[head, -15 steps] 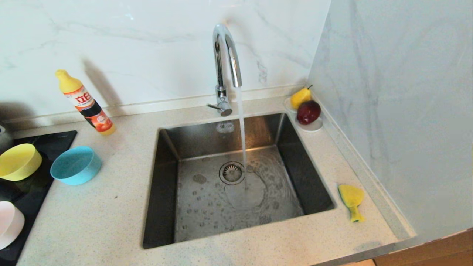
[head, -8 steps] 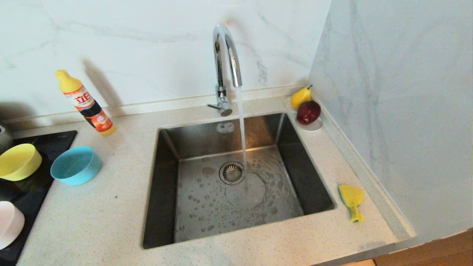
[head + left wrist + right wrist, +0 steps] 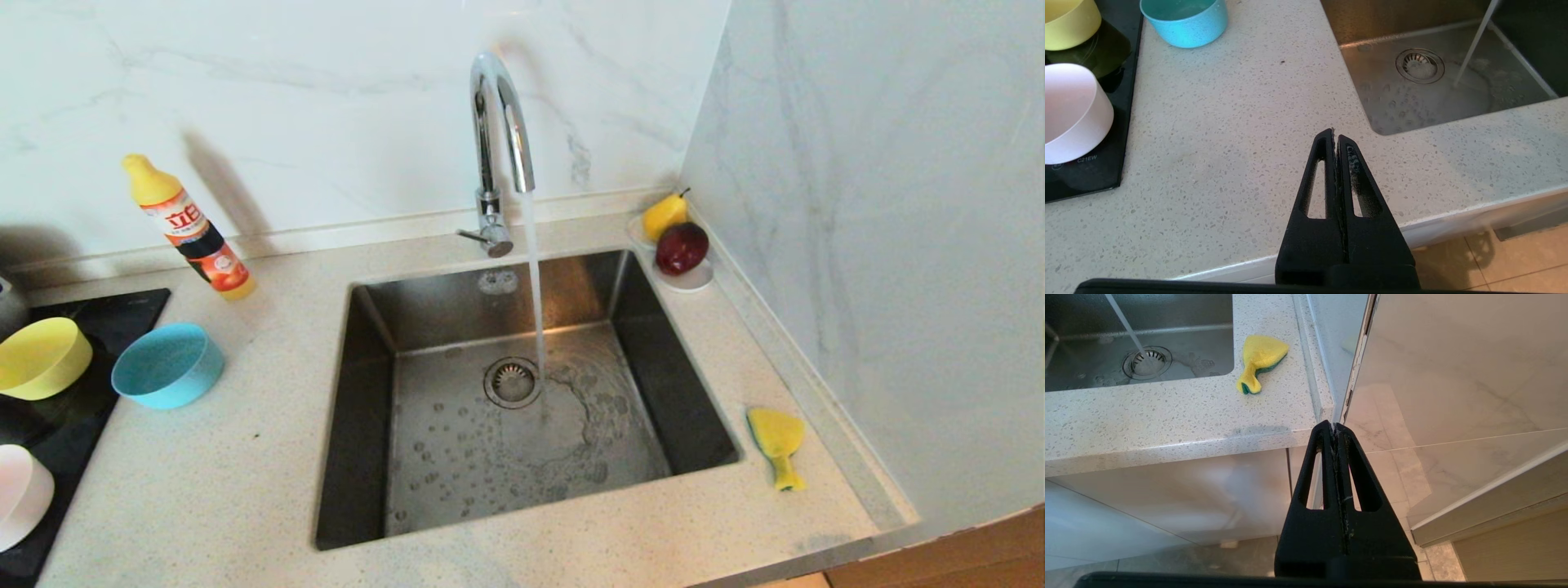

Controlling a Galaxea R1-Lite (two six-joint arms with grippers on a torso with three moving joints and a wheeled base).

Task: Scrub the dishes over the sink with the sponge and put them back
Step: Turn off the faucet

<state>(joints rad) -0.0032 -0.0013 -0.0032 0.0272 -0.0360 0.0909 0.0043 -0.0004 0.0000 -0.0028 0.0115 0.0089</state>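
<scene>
We're at the start line here: the tap [image 3: 500,122] is running into the sink [image 3: 522,400], and nothing is in hand. Our left gripper [image 3: 1336,136] hangs over the bench [image 3: 245,457] near its front edge, fingers pressed together and empty; our right gripper [image 3: 1334,428] sits off the bench corner, fingers likewise together, holding nothing.

The sponge [image 3: 775,445] lies flat on the narrow strip of bench between the sink's right rim and the side wall [image 3: 882,245]. The yellow bowl [image 3: 41,357] and pink bowl [image 3: 20,496] stand upright on the black cooktop [image 3: 90,392] at far left, the blue bowl [image 3: 167,365] just beside them on the bench.

Where could we slip? That sponge is thin and hemmed in, so we reckon the fingers may scrape the wall or nudge it into the water. The bowls look light and smooth; a rim pinch could tip one over. And with the stream running, a bowl swung under it may splash over the bench.
</scene>
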